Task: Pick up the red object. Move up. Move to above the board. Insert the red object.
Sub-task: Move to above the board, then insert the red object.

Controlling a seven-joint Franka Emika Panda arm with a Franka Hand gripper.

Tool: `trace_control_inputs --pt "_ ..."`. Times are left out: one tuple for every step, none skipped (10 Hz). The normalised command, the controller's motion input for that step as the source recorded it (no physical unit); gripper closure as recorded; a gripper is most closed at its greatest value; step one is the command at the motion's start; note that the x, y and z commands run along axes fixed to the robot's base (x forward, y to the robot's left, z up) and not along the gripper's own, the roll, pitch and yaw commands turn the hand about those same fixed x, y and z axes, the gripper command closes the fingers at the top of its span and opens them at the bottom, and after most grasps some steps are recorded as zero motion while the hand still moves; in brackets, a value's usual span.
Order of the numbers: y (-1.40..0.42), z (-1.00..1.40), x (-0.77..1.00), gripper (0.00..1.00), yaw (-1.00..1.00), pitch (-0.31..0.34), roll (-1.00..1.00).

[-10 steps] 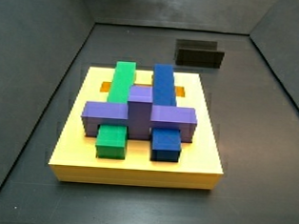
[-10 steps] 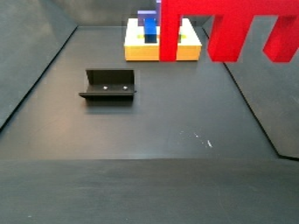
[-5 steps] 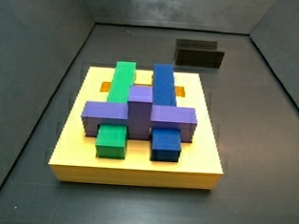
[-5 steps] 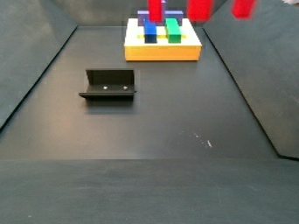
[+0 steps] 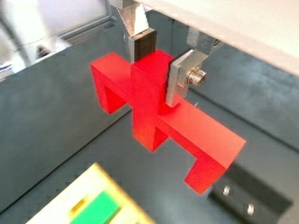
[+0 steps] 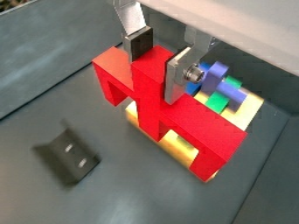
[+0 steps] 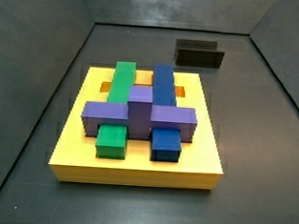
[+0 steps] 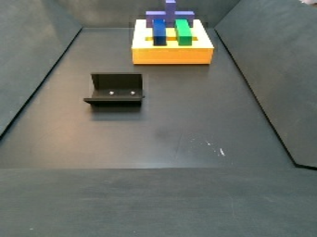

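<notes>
In both wrist views my gripper (image 5: 162,66) (image 6: 158,61) is shut on the central stem of the red object (image 5: 152,109) (image 6: 149,101), which hangs in the air with its bar and two legs free. The board (image 6: 183,147) lies below and just beyond the red object, with a blue block (image 6: 218,74) and a green block (image 6: 229,93) showing past the finger. A corner of the board (image 5: 79,188) shows under the piece. In both side views the board (image 7: 136,167) (image 8: 173,55) carries green, blue and purple blocks; gripper and red object are out of those views.
The fixture (image 8: 115,90) (image 7: 201,56) stands on the dark floor apart from the board, also seen as the fixture (image 6: 70,154) (image 5: 250,198) below the gripper. Grey walls enclose the floor on all sides.
The red object, seen at the top of a side view earlier, has risen and left that view. The board and fixture have not moved.
</notes>
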Motion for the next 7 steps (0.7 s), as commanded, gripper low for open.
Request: trace_control_inputs --pt "-1.40 0.16 0.19 1.00 0.00 0.101 0.00" --pt "-1.40 0.16 0.20 1.00 0.00 0.120 0.00" --pt "-1.40 0.17 0.26 1.00 0.01 0.161 0.01" --pt "-0.99 0.13 0.21 1.00 0.01 0.169 0.02" --pt "-0.46 0.07 0.15 1.00 0.01 0.168 0.03" --pt "-0.26 0.05 0.11 1.00 0.01 0.134 0.03" --pt "0.32 -0.31 -0.08 1.00 -0.06 -0.071 0.00"
